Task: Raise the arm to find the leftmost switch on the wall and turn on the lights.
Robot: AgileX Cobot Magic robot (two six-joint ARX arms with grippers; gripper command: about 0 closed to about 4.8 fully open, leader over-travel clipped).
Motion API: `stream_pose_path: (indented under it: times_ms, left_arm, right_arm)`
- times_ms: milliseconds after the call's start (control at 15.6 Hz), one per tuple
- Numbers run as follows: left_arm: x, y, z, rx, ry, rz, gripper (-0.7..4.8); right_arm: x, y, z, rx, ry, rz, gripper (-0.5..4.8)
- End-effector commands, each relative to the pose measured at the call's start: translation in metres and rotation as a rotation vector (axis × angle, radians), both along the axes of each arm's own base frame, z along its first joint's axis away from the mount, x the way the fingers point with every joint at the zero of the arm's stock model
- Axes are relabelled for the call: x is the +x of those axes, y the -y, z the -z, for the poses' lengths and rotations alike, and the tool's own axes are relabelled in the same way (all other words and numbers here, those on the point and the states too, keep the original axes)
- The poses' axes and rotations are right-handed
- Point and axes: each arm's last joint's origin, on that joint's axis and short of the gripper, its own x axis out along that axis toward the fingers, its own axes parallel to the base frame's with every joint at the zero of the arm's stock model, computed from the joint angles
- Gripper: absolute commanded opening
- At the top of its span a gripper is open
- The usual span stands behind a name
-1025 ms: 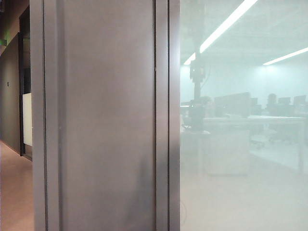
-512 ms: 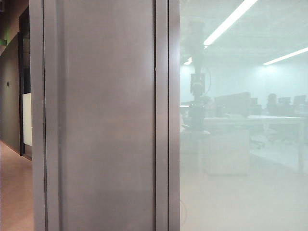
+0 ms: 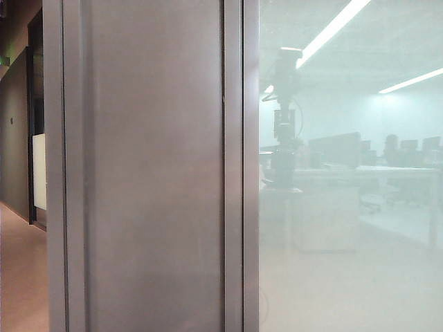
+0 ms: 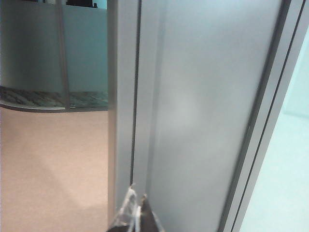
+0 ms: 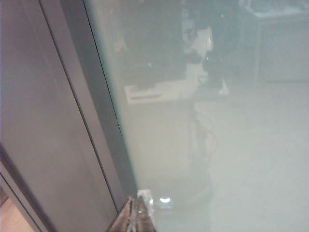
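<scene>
On my exterior view a grey metal panel [image 3: 145, 173] fills the left half, with frosted glass [image 3: 346, 263] to its right. The arm [image 3: 284, 117] shows in that glass just beside the panel's frame, a hazy dark upright column. My left gripper [image 4: 136, 212] points at the panel's edge, its fingertips nearly pressed together. My right gripper [image 5: 136, 215] faces the glass, tips pressed together.

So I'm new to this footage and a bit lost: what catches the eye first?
A broad grey metal panel fills the exterior view's left. Right of it, frosted glass shows the arm as a hazy dark upright column. Both wrist views show claw tips, left claw and right claw, close to this wall.
</scene>
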Motion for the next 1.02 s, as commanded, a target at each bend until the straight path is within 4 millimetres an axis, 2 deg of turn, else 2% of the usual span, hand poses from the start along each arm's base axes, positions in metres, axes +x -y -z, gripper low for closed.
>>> stream_pose_path:
  times_ms: [64,769,833,1025]
  left_arm:
    - [-0.0005,0.0000,-0.0007,0.000,-0.001,0.004,-0.05]
    - [-0.0004,-0.0005,-0.0007,0.006,0.001,-0.014,-0.05]
    - [-0.0001,-0.0016,0.0003,0.066,0.003,-0.051,-0.05]
    - [0.0042,-0.0087,0.0088,0.042,-0.052,-0.260,-0.05]
  right_arm:
    - [-0.0005,0.0003,-0.0007,-0.004,-0.002,0.004,-0.01]
    - [-0.0004,0.0003,-0.0007,-0.004,-0.002,0.004,-0.01]
    - [-0.0004,0.0003,-0.0007,-0.004,-0.002,0.004,-0.01]
    - [-0.0004,0.0003,-0.0006,-0.005,-0.003,0.004,-0.01]
